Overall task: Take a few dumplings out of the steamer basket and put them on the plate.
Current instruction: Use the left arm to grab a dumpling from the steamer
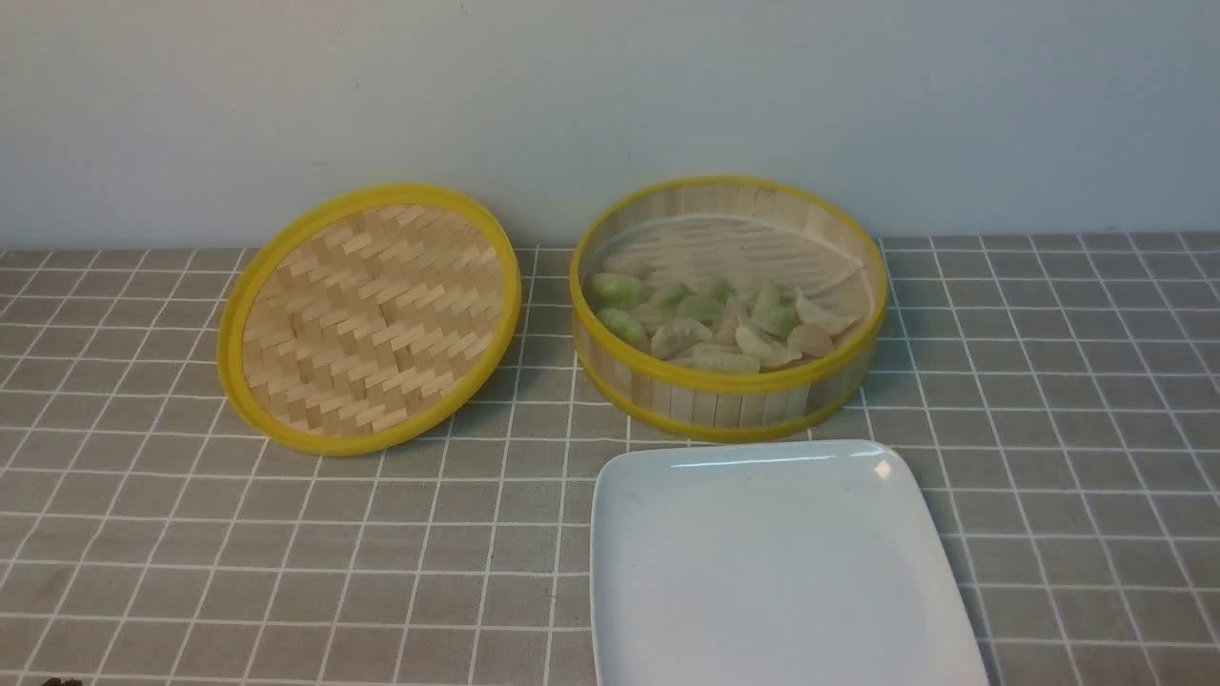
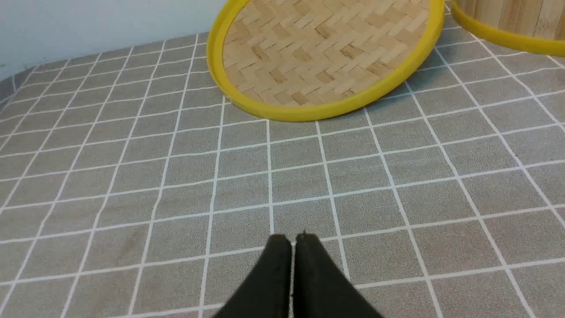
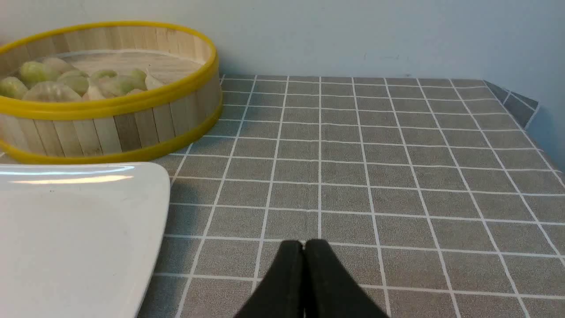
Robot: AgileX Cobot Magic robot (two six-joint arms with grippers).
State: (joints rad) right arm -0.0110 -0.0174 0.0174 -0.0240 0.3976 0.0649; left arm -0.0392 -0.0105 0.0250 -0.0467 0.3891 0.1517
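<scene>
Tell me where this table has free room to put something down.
Free: the cloth in front of the lid, left of the plate; the cloth right of the basket and plate; the plate itself. Crowded: the basket's near half, full of dumplings; narrow gaps from basket to lid and plate.

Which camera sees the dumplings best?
The front view: it looks down into the basket, so the whole pile of dumplings shows. The right wrist view catches only their tops over the rim. The left wrist view shows none, just a bit of the basket's wall.
</scene>
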